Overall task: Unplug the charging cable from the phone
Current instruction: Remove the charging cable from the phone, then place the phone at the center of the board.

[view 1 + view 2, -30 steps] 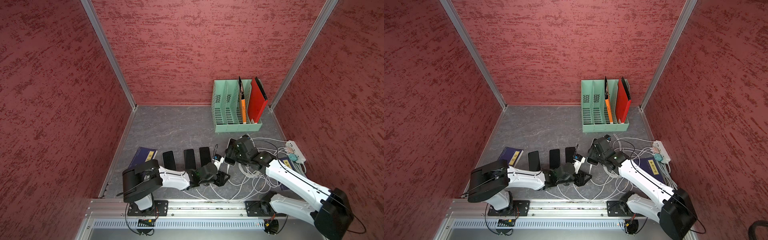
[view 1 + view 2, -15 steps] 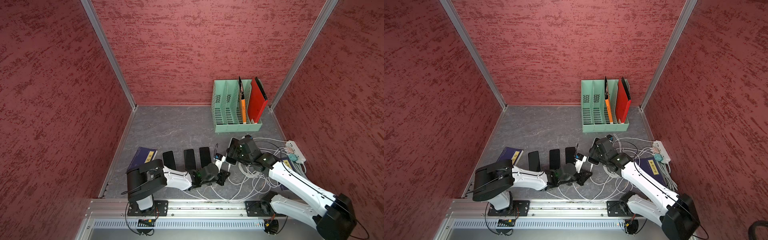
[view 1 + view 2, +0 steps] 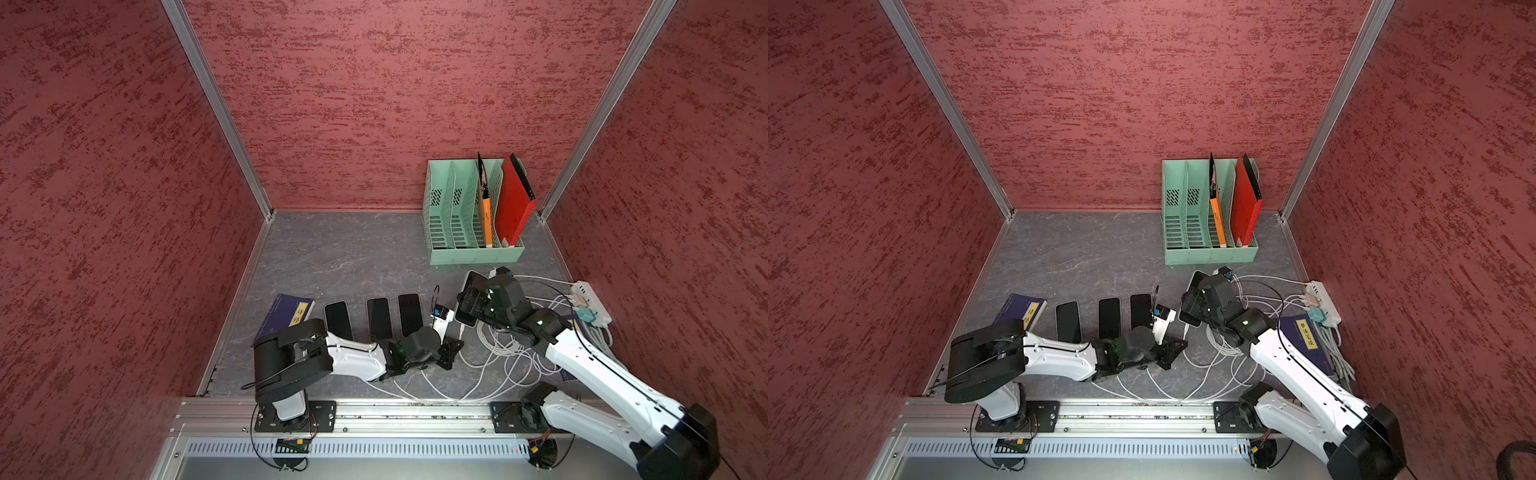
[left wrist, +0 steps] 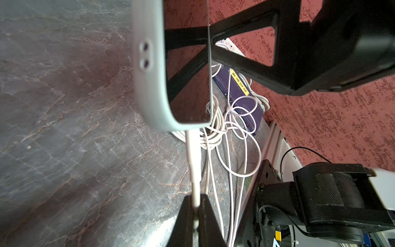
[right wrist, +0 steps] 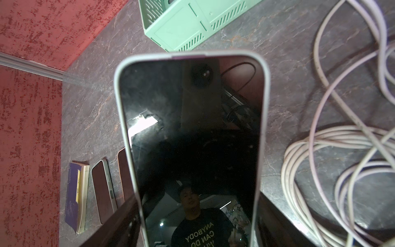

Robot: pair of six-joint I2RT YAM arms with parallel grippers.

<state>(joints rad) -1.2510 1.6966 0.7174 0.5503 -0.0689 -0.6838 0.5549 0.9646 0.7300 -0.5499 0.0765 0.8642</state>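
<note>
Over the desk (image 3: 353,257) my right hand (image 3: 471,301) grasps the phone (image 5: 192,128) by its edges, my left hand (image 4: 195,210) clenched on the charging cable (image 4: 196,188) just behind the plug (image 4: 192,147); pulling off-axis could, I judge, bend the plug or drag the phone loose. The phone hangs tilted: pale case, dark glossy screen, plug seated.
</note>
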